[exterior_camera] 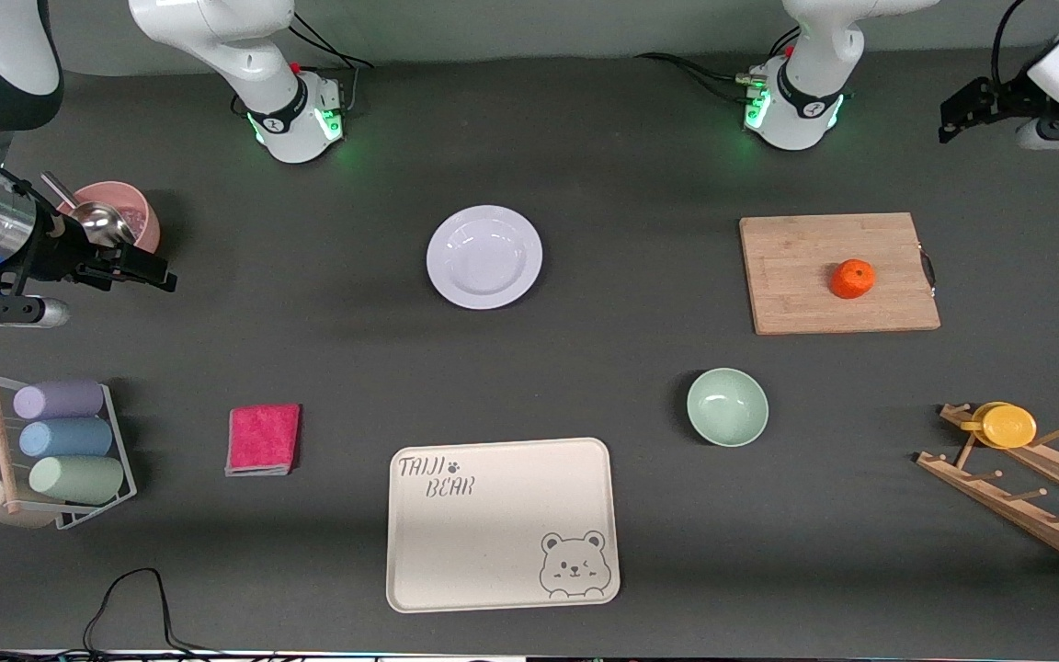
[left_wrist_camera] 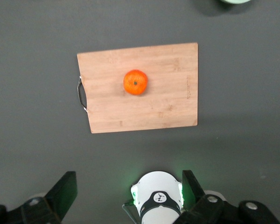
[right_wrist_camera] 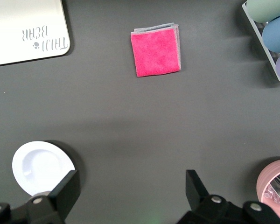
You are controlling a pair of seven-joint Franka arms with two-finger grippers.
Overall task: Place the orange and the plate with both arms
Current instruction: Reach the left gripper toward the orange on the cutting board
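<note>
The orange sits on a wooden cutting board toward the left arm's end of the table. The white plate lies bare on the dark table, in front of the right arm's base. My left gripper hangs high off that end of the table, open, with nothing between its fingers. My right gripper hovers high over the right arm's end of the table, beside a pink bowl, open and holding nothing.
A pale green bowl and a cream bear tray lie nearer the front camera. A pink cloth, a rack of pastel rolls, a pink bowl and a wooden rack with a yellow cup stand at the table's ends.
</note>
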